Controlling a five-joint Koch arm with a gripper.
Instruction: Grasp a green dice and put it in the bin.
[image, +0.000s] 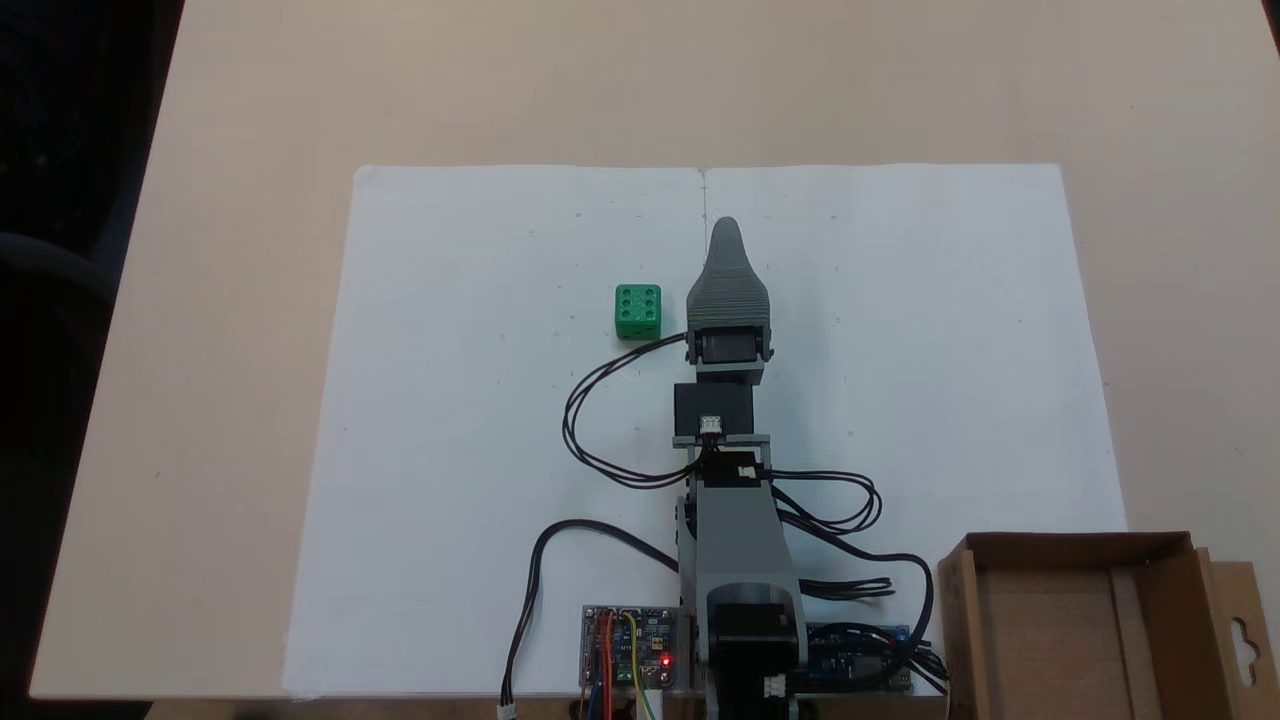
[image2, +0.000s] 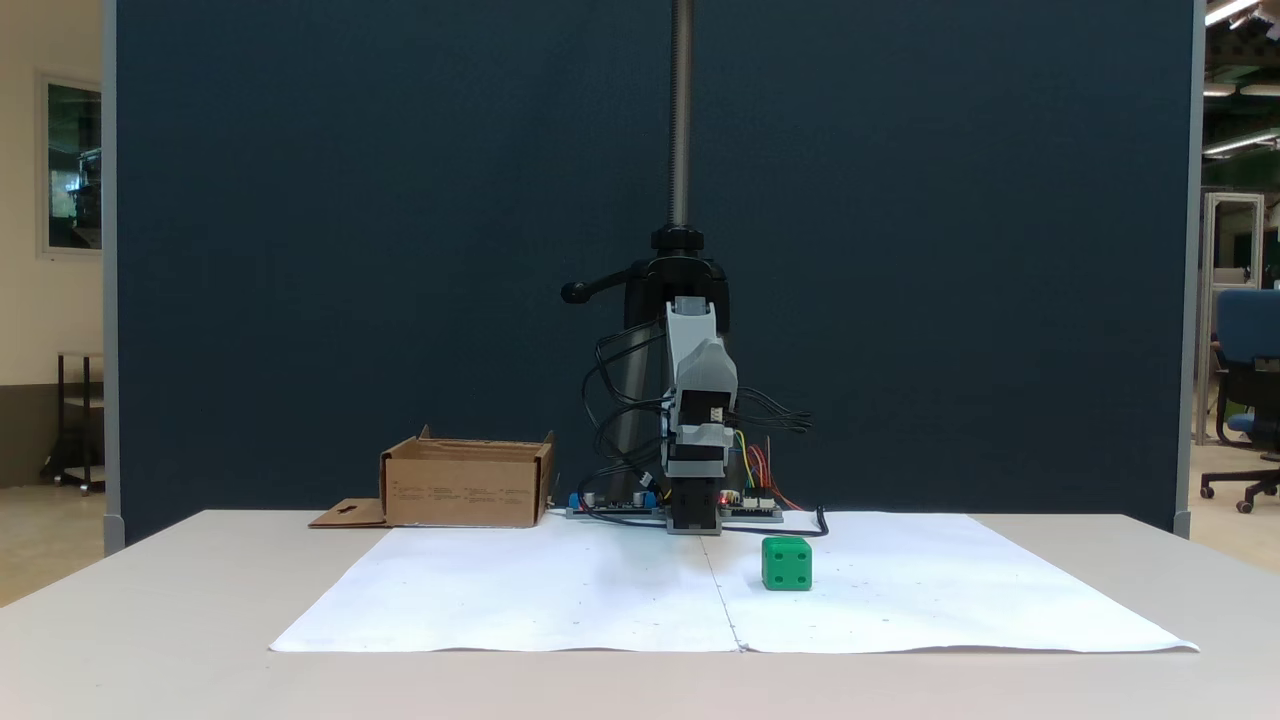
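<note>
Green dice (image2: 786, 563) on white paper (image2: 560, 590), gripper (image: 727, 232) apart from it.
From above, dice sits at the gripper's 8 o'clock, 6 pips up; bin (image: 1060, 620) at 4 o'clock; whether the claw is parted or closed cannot be told.

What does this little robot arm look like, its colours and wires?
The arm is built of grey plastic segments joined by black boxy motors. Its ribbed grey end effector tapers to a rounded tip. Thin black cables loop out beside it. At its base sit small circuit boards with coloured wires and a glowing red light.
</note>
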